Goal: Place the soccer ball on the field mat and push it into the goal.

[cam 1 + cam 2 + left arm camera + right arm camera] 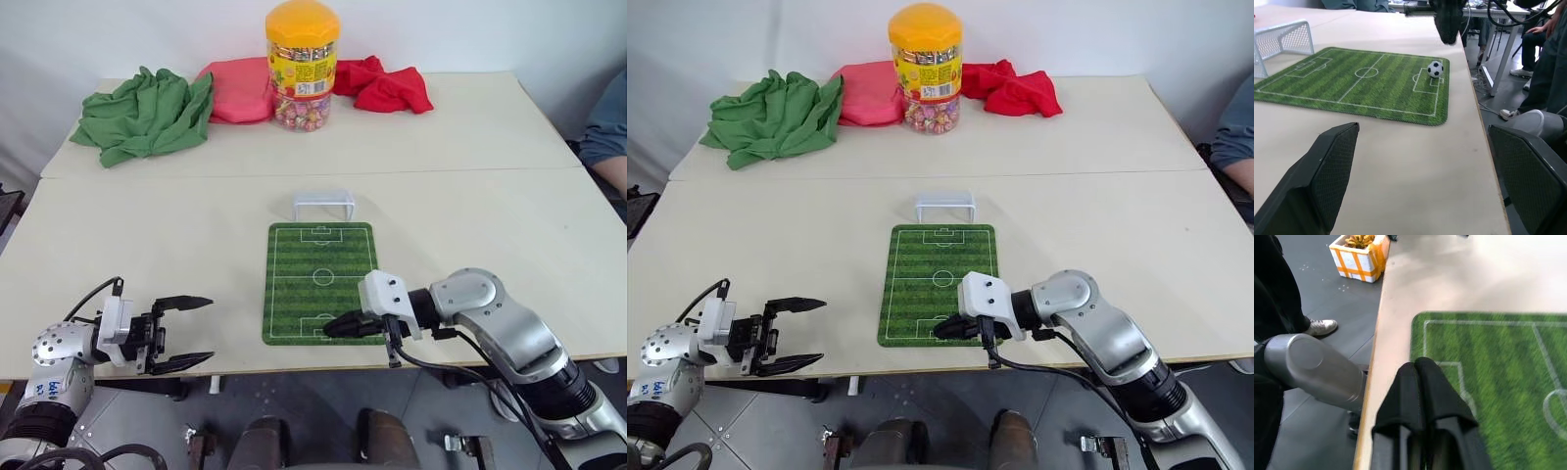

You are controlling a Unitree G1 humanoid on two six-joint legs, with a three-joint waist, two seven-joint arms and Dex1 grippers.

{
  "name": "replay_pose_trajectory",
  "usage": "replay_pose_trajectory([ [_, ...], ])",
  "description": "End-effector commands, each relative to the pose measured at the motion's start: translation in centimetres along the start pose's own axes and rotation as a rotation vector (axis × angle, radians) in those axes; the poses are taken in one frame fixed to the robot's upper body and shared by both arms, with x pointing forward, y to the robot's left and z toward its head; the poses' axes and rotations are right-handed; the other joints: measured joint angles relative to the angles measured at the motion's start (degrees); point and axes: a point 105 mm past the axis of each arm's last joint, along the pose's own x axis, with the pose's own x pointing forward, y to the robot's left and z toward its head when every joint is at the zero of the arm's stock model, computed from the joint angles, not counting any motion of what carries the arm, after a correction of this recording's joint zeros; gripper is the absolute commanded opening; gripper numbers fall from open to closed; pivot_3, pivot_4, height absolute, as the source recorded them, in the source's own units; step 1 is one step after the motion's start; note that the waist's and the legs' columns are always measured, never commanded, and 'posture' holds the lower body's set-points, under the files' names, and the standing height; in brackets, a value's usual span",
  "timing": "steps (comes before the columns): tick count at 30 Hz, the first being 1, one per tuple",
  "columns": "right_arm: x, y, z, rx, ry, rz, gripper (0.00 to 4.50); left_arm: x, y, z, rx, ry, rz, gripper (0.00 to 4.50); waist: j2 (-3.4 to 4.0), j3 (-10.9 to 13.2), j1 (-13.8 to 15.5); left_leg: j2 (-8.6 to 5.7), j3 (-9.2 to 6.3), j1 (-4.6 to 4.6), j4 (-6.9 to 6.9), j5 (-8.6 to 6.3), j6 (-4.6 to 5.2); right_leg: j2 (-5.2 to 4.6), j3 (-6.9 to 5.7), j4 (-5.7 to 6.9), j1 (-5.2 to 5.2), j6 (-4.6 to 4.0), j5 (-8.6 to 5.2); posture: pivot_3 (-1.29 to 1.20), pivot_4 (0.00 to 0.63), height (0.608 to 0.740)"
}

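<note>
candy jar (pixel 303 65) label writing too small to read.

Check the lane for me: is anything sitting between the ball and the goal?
Nothing visible blocks it. The soccer ball sits on the field mat in the penalty box at the robot's end, and the striped turf runs bare to the goal at the far edge. The shut right gripper hangs above the ball.

**Surface finishes**

Field mat (pixel 320 281): matt, turf-textured, fuzzy edge. Soccer ball (pixel 1435 69) on it: glossy, smooth. Goal (pixel 324 205) beyond mat: white plastic, mesh net. Table (pixel 147 245): smooth matt beige. Gripper fingers (pixel 1330 171): black, fine-textured pads.
</note>
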Motion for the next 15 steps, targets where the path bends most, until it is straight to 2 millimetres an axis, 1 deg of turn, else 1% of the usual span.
replay_pose_trajectory([
  [1, 0.0, 0.5, 0.3, -0.041, -0.033, 0.013, 0.04, -0.2, -0.9, 0.1, 0.004, 0.005, -0.109, 4.5, 0.0, 0.0, -0.1, 0.0, 0.01, 0.0, 0.0, 0.0, 0.0, 0.0, 0.01, 0.0, -0.01, 0.0, 0.0, 0.0, 0.15, 0.74],
  [4, 0.9, 0.9, -0.3, -0.015, -0.056, 0.051, 0.04, 0.1, -0.9, 0.2, 0.005, 0.0, -0.118, 4.5, -0.01, 0.0, -0.1, 0.02, 0.05, 0.01, 0.0, 0.0, 0.0, 0.01, 0.04, 0.02, -0.04, -0.01, 0.0, 0.0, 0.15, 0.74],
  [7, 1.4, 1.1, -0.4, -0.023, -0.082, 0.076, 0.04, 0.0, -1.0, 0.3, 0.006, 0.001, -0.119, 4.5, -0.01, 0.0, -0.1, 0.03, 0.06, 0.01, 0.0, 0.0, 0.0, 0.03, 0.06, 0.01, -0.04, -0.01, 0.0, 0.0, 0.15, 0.74],
  [11, 2.0, 0.9, -1.7, -0.016, -0.062, 0.099, 0.04, -0.2, -1.1, 0.3, 0.007, 0.007, -0.117, 4.5, -0.02, 0.0, -0.1, 0.03, 0.07, 0.01, 0.0, 0.0, 0.0, 0.03, 0.07, 0.02, -0.05, -0.01, 0.01, 0.0, 0.15, 0.74],
  [14, 2.3, -0.3, -2.5, -0.016, -0.044, 0.069, 0.04, -0.3, -1.1, 0.5, 0.008, 0.008, -0.116, 4.5, -0.02, 0.0, -0.1, 0.03, 0.08, 0.01, 0.0, 0.0, 0.0, 0.03, 0.08, 0.03, -0.06, -0.01, 0.01, 0.0, 0.15, 0.74],
  [15, 2.3, -1.3, -2.8, -0.021, -0.035, 0.036, 0.04, -0.4, -1.1, 0.5, 0.01, 0.01, -0.115, 4.5, -0.02, 0.0, -0.2, 0.04, 0.08, 0.02, 0.0, 0.0, 0.0, 0.04, 0.08, 0.04, -0.06, -0.01, 0.01, 0.0, 0.15, 0.74],
])
